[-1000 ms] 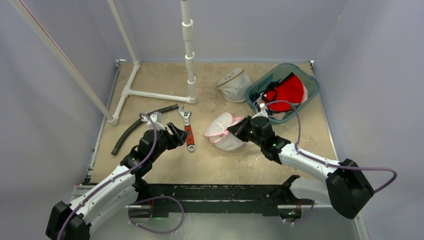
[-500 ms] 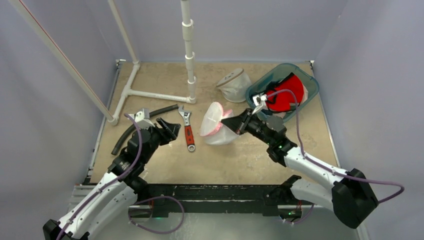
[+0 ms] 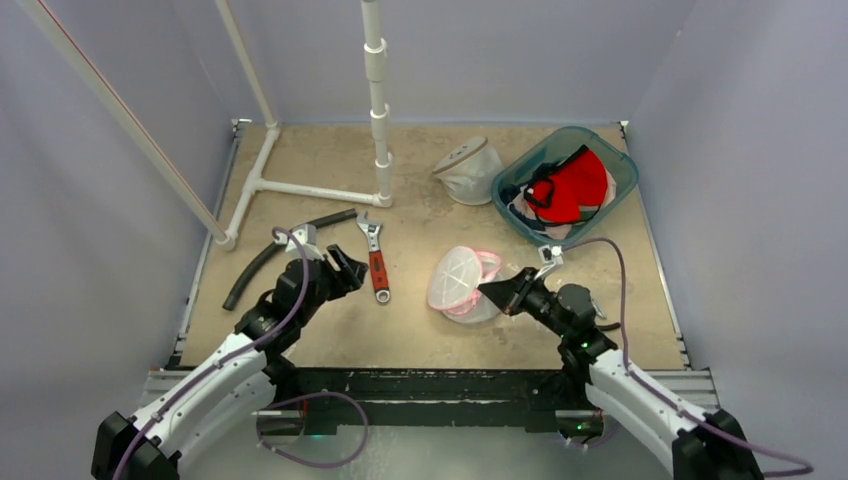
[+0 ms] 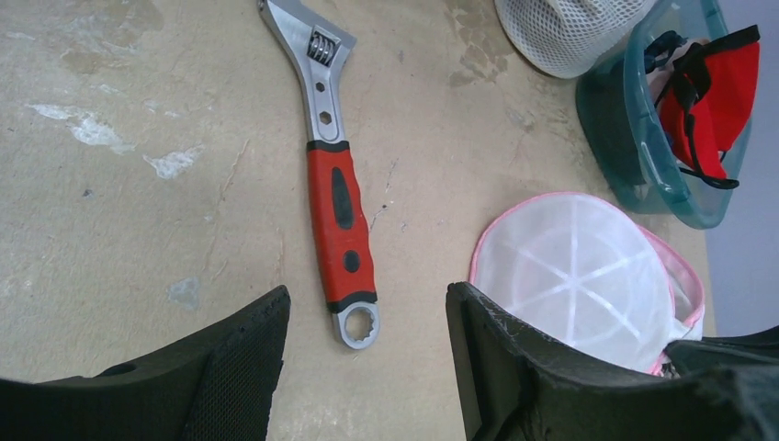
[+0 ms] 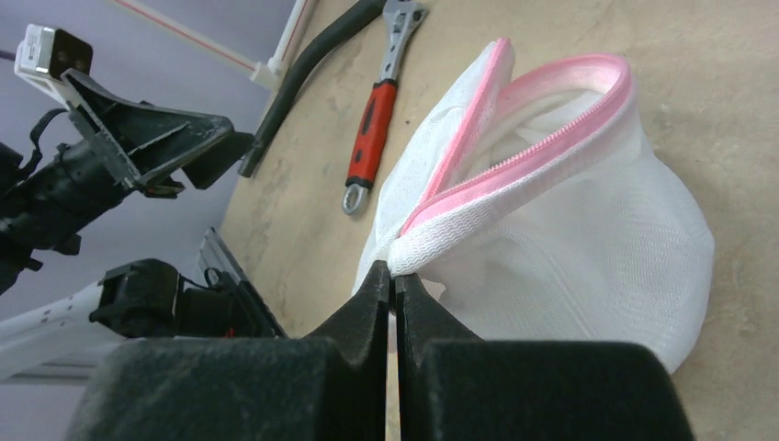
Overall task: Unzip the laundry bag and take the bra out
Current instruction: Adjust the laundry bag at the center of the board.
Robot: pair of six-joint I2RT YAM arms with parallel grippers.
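The white mesh laundry bag (image 3: 460,283) with pink zipper trim lies on the table right of centre, its zipper parted. My right gripper (image 3: 497,292) is shut on the end of the bag's pink-trimmed rim; the right wrist view shows the fingers (image 5: 393,276) pinching the mesh of the bag (image 5: 570,230). No bra shows inside the bag. A red garment with black straps (image 3: 572,185) lies in the teal bin (image 3: 622,160). My left gripper (image 3: 345,270) is open and empty, left of the bag (image 4: 570,276), above the wrench (image 4: 338,197).
A red-handled wrench (image 3: 376,262) lies between the arms. A black hose (image 3: 270,255) and a white pipe frame (image 3: 310,190) with an upright post (image 3: 378,100) stand at the back left. A second white mesh bag (image 3: 467,170) sits beside the bin.
My right gripper has pulled back toward the near edge, bringing the bag down and to the right. The left gripper shifted slightly and stays open.
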